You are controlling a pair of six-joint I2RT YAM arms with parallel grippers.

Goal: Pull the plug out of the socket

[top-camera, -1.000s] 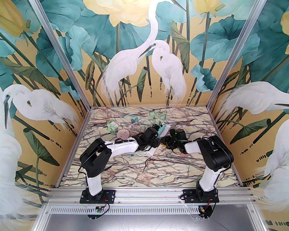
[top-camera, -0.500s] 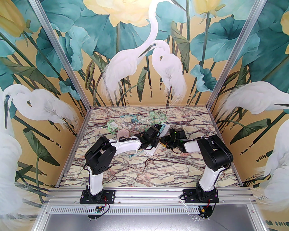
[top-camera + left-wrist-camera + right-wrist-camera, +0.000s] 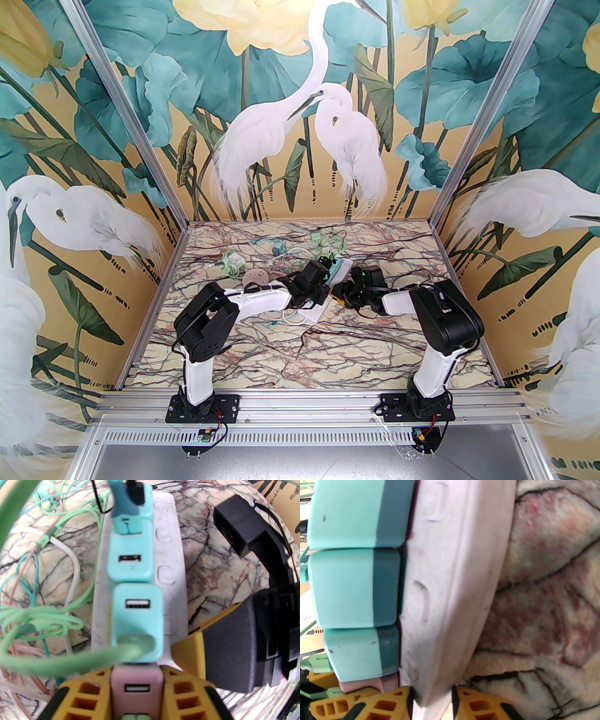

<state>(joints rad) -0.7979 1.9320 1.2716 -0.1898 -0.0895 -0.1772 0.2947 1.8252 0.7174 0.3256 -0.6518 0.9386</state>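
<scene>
Grip set: left tool (image 3: 137, 691) clamping pink square USB plug (image 3: 137, 678); right tool (image 3: 431, 702) clamping near end of white plastic power strip (image 3: 459, 573). Plug appearing seated; pull-out remaining.

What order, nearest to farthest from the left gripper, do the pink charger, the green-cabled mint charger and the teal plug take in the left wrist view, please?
1. Pink charger, clamped in the left gripper.
2. Green-cabled mint charger, next along the power strip.
3. Teal plug, far end.
</scene>
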